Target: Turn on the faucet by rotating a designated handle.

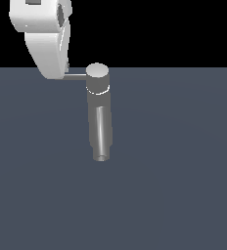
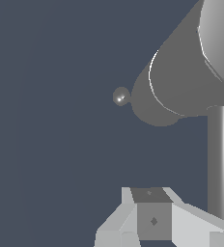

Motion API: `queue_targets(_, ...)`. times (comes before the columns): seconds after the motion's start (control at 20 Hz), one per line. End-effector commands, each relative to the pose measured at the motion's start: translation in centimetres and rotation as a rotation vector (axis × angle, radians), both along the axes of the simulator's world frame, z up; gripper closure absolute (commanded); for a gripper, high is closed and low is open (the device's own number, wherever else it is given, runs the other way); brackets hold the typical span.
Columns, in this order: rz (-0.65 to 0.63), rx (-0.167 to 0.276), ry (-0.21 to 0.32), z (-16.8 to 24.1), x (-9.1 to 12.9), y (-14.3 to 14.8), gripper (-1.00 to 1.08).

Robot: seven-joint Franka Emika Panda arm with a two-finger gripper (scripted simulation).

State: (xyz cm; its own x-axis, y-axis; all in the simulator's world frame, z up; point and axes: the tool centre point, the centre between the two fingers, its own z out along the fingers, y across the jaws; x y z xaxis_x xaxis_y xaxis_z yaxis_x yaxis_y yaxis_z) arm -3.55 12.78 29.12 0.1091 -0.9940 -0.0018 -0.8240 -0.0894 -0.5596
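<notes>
Fingers (image 1: 62, 68) hang at the far edge of the bench (image 1: 174, 195), toward the exterior view's left of the faucet (image 1: 99, 105); only a white finger housing shows there, tips hidden behind it, so cannot tell if they are apart or together. In the wrist view one pale grey finger block (image 2: 152, 219) sits at the frame edge, nothing seen between the pads. The handle (image 1: 76, 76), a thin grey rod, sticks out sideways from the faucet's round cap toward the exterior view's left, its outer end meeting or passing behind the white finger housing; contact cannot be judged. Faucet stands upright near the far edge of the bench, about mid-width, flat round cap on top, thin pale ring below it, long tube spout running toward the near edge with its open end facing the camera. Wrist view shows the faucet body close up (image 2: 181, 82) and a grey tube (image 2: 223, 159) beside it.
</notes>
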Motion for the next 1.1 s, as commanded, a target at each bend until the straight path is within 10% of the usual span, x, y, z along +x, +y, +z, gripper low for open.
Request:
queue_targets(0.0,0.001,0.000,0.000,-0.3,-0.5,0.0,1.08)
queue_targets(1.05,0.000,-0.001,0.000,-3.8,-5.6,-0.1,1.08)
